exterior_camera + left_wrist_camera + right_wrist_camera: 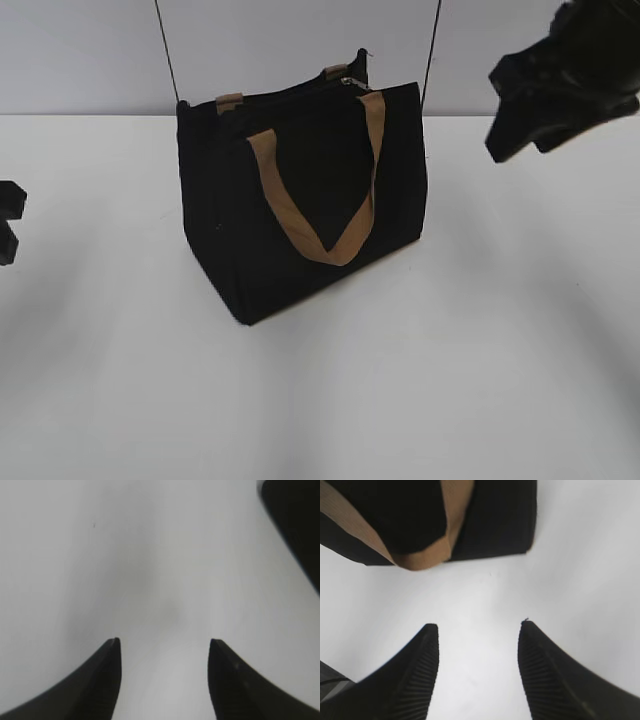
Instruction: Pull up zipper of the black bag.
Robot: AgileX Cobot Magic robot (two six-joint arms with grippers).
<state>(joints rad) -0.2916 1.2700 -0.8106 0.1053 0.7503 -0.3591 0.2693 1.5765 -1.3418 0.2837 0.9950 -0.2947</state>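
Note:
The black bag stands upright on the white table, centre back, with a tan strap handle hanging down its front. The zipper's silver pull tab shows at the right end of the top edge. My right gripper hangs in the air to the right of the bag, open and empty. In the right wrist view its jaws are spread above bare table, with the bag's lower part ahead. My left gripper is open and empty over bare table; only its edge shows at far left.
The white table stretches in front of and to both sides of the bag. Two thin dark cables run up the wall behind the bag. A dark shape crosses the upper right corner of the left wrist view.

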